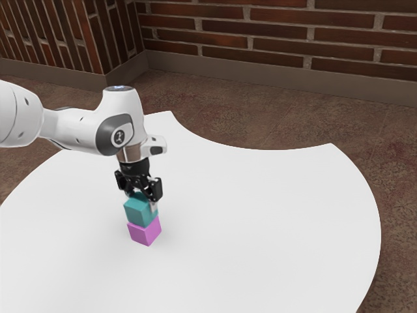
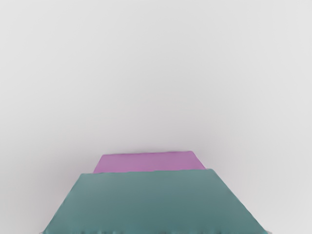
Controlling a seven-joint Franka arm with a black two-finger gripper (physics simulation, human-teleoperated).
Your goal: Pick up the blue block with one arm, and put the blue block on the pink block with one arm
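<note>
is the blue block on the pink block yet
On it, as far as shows: the blue block sits directly atop the pink block, no gap visible between them.

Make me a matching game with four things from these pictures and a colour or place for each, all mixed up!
Things:
1. blue block
2. pink block
3. table
4. wall

Colour or place:
A. white
B. made of red-brown bricks
C. underneath the other block
D. on top of the other block

Pairs: 1-D, 2-C, 3-A, 4-B
</note>
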